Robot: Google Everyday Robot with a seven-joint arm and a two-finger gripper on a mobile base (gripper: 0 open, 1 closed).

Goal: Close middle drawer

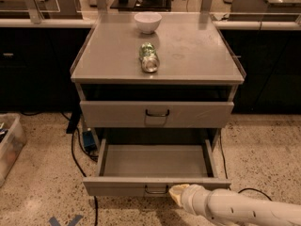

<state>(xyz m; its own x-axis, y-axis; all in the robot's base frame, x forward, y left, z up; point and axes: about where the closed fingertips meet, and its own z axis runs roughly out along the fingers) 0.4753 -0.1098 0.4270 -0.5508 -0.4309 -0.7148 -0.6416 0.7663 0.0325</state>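
One white robot arm (244, 211) is seen entering from the lower right corner, low over the speckled floor (42, 187). The gripper (178, 193) is carried at its end, a pale yellowish tip set against the front panel of the middle drawer (122, 186), just to the right of the small dark loop handle (155, 190). Whether the gripper is wide or narrow cannot be told, as only its tip is shown and no gap can be made out.

The middle drawer is found pulled well out of the grey metal cabinet, its long shallow tray exposed. A strip of blue tape (63, 220) is stuck to the floor at lower left, and a black cable (75, 149) is trailed along the cabinet's left side. A clear plastic bin (9, 145) is cut off by the left edge.

Above the open tray, the upper drawer (117, 114) is seen shut, with a taller front and a dark loop handle. On the cabinet top (197, 55) a green drink can (149, 58) is laid on its side near the middle, and a white bowl (147, 22) is stood upright behind it, near the back edge. A long counter (37, 22) is set across the background.
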